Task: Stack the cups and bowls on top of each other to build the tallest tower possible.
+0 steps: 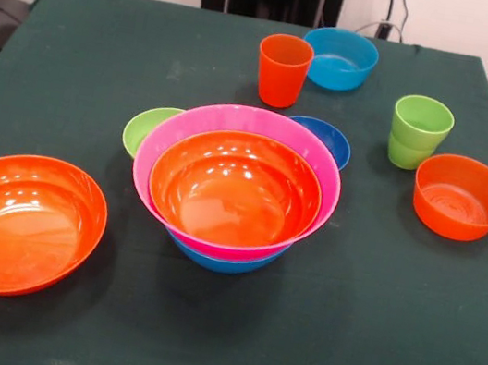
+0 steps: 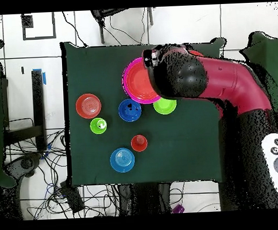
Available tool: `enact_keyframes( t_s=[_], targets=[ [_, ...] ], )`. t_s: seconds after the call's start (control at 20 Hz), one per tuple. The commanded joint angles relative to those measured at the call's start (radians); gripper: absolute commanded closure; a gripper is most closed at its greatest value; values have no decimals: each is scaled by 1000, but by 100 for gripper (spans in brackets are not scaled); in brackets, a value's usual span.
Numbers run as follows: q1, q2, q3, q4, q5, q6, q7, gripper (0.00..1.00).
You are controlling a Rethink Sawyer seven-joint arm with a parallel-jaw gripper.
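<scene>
Three large glossy plastic bowls, orange in pink in blue, form the low tower (image 1: 233, 195) at the table's middle, while the second large orange bowl (image 1: 17, 222), smaller bowls and cups stand apart; my gripper is open.

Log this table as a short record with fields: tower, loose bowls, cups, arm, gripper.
tower: orange bowl nested in pink bowl, over blue bowl
loose bowls: large orange bowl, smaller orange bowl, light blue bowl, dark blue bowl, lime green bowl
cups: orange cup upright; two lime green cups stacked
arm: red arm above the tower in the overhead view
gripper: open
</scene>
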Motion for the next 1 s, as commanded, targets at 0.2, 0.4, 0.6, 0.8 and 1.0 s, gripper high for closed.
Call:
enact_keyframes(
  t_s=[0.2, 0.4, 0.6, 0.8, 1.0],
  targets=[
    [-27, 106, 90, -49, -82, 128, -197, 0],
    [-56, 151, 124, -68, -110, 111, -250, 0],
    [-87, 193, 167, -88, -143, 106, -300, 0],
    [-114, 230, 205, -111, -183, 115, -336, 0],
    [-130, 281, 232, -152, -213, 126, -353, 0]
  ],
)
